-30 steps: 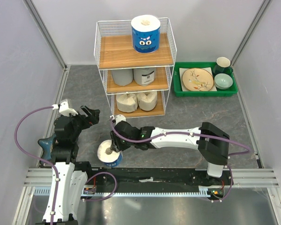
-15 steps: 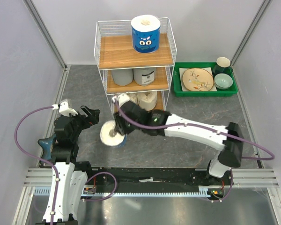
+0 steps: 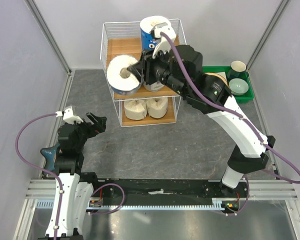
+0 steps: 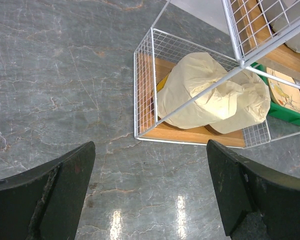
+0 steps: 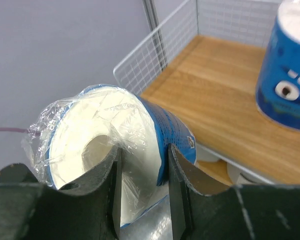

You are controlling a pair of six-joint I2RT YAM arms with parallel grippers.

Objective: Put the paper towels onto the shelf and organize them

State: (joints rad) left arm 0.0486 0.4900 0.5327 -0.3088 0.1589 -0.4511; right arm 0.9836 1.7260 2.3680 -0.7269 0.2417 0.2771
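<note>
My right gripper point(image 3: 140, 70) is shut on a blue-wrapped paper towel roll point(image 3: 122, 75), one finger in its hollow core, the other on its side. The roll point(image 5: 105, 145) hangs tilted at the front left corner of the shelf's top tier point(image 5: 215, 100). A second blue roll with cartoon eyes point(image 5: 287, 75) stands upright on that tier point(image 3: 125, 47). Two cream rolls point(image 4: 200, 92) lie on the bottom tier point(image 4: 190, 135). Part of a grey roll point(image 3: 155, 85) shows on the middle tier. My left gripper point(image 4: 150, 190) is open over the bare floor, left of the shelf.
A green tray point(image 3: 245, 97) right of the shelf holds a dark cup point(image 3: 238, 67), a bowl point(image 3: 238, 86) and a plate. White wire walls point(image 5: 160, 55) rim the top tier. Grey walls close in both sides.
My right arm has lifted the blue roll from near the table's front up to the shelf's top tier and stretched out. The left arm has not moved.
</note>
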